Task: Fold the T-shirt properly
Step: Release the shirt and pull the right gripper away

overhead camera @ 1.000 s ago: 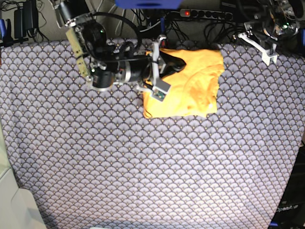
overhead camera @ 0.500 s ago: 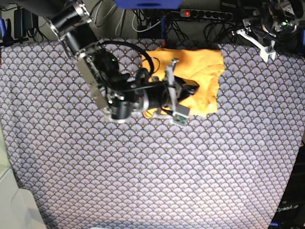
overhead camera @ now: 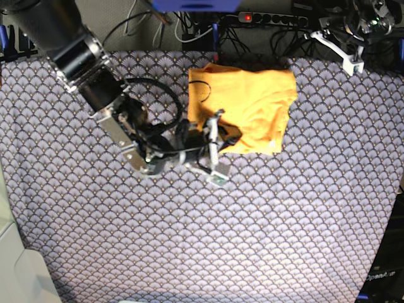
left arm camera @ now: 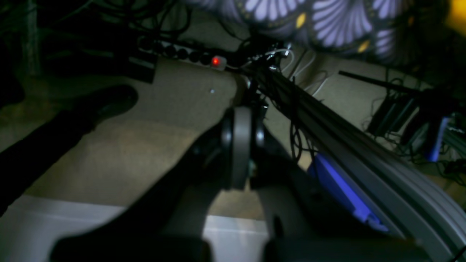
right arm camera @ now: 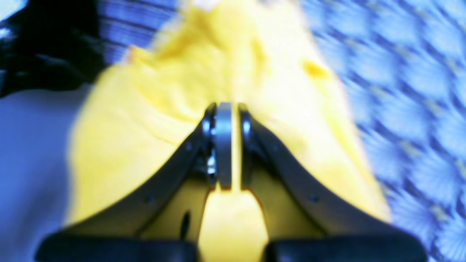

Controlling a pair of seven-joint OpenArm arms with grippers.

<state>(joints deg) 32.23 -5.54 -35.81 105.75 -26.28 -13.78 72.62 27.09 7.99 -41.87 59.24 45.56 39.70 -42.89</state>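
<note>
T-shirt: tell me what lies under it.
The folded yellow-orange cotton T-shirt lies flat on the grey scallop-patterned tablecloth, which shows around it on all but the far side. Whatever sits directly beneath the fabric is covered. The right claw overlaps its lower left edge.

— How many garments lie on the table?
— One: a single yellow-orange T-shirt, folded into a rough square on one patterned tablecloth.
— And the robot arms?
— Two, each with one gripper: the right gripper at the shirt's near edge, the left gripper at the far corner.
— Anything else to count?
— One power strip, showing one red light.
</note>
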